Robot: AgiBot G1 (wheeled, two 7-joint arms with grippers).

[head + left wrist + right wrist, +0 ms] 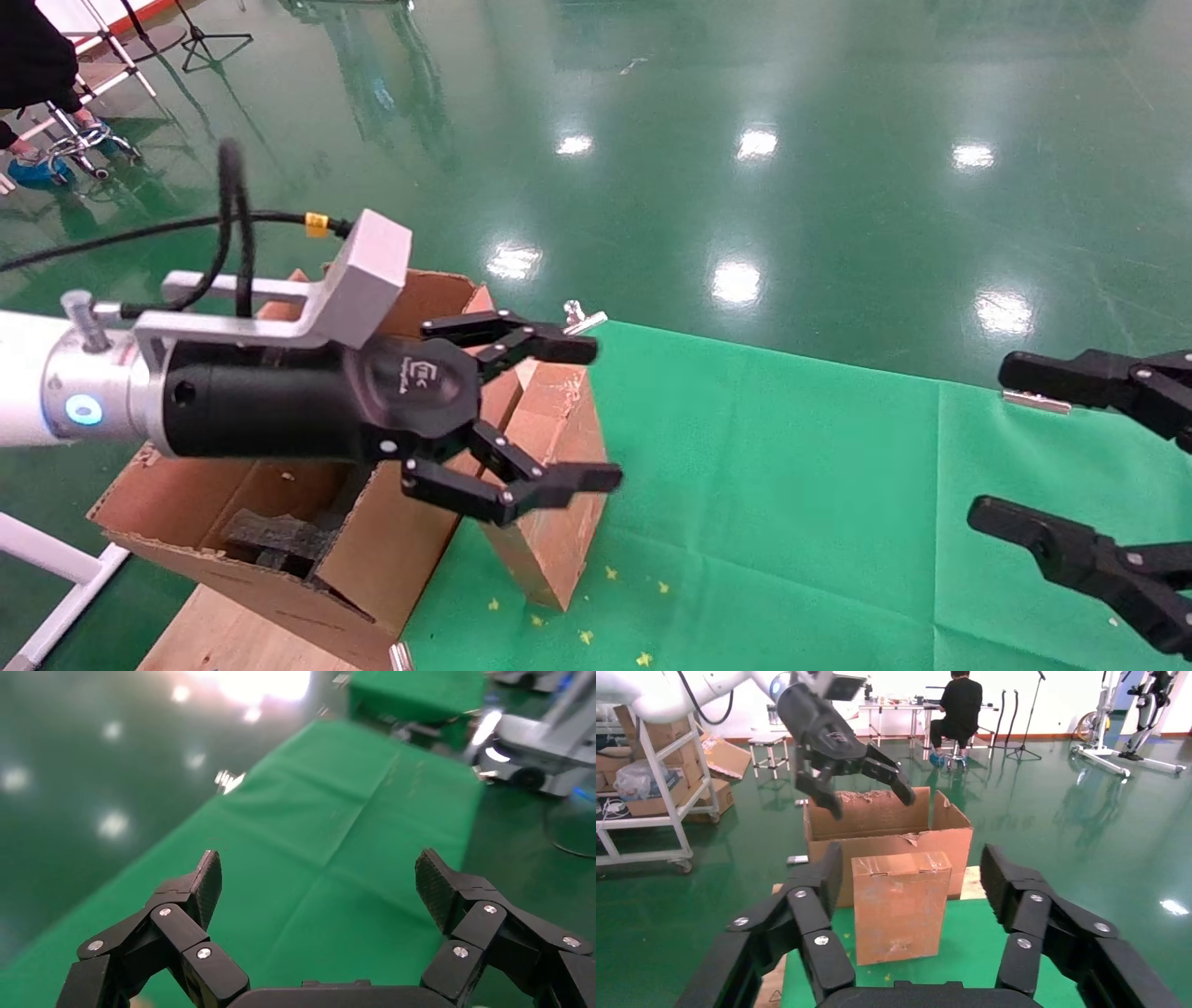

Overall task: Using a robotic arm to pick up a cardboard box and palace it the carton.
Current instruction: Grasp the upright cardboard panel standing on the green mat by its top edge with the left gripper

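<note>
The left arm's black linked-finger claw gaped wide and empty above the large, ragged-flapped corrugated brown carton, touching nothing. The small scuffed brown cardboard box stood upright on the green-cloth desk, just beside the carton's near wall. The right all-black claw hung partly open, closing over bare cloth, well apart.

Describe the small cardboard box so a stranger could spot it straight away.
Find the green cloth and follow it to the edge where the big open carton with ragged flaps stands. The cardboard box stands upright on the cloth right beside it, closed, plain brown and far smaller than the carton.
</note>
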